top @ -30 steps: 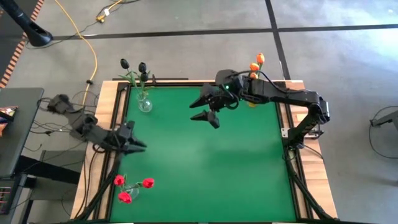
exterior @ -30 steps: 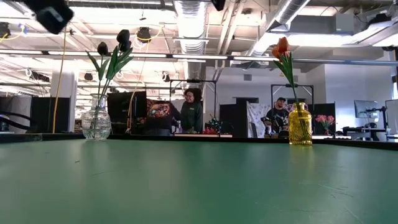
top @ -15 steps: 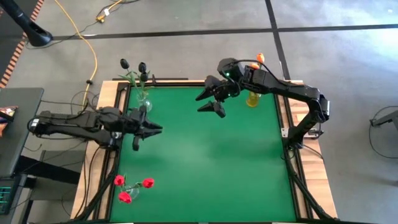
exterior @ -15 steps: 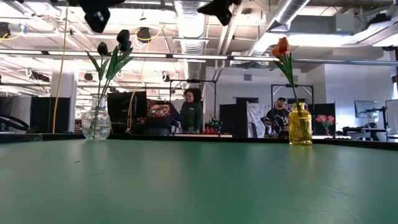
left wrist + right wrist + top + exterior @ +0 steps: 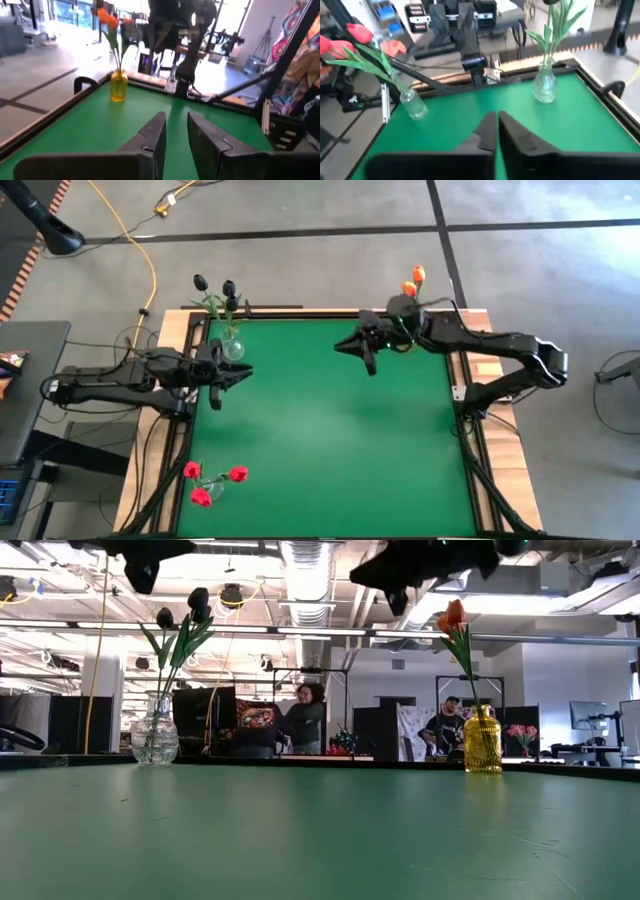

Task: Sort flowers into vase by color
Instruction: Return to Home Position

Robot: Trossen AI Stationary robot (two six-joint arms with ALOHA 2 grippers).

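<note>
Sorting looks complete, judging by how the flowers stand: no tulip lies loose on the green surface. In the high view, the black tulips stand in a round clear vase at the surface's upper left corner. The orange tulips stand in a yellow vase near the upper right corner. The three red tulips stand in a small clear vase at the lower left corner, their heads leaning out past the edge.

The left gripper hangs over the left edge of the surface, just beside the round clear vase. Its fingers are parted by a narrow gap with nothing between them. The right gripper hangs above the surface near the yellow vase and points toward the middle. Its fingers are together and empty.

The step in hand, as I judge it, is parking: both arms go to their rest pose and nothing is left to carry. The next move calls for each arm to fold back toward its own side while keeping its height. The left wrist has to clear the black tulips' leaves and their vase. The right forearm lies close by the orange stems, so it should draw away without sweeping them. Thin stems in light vases would likely tip at a nudge.
</note>
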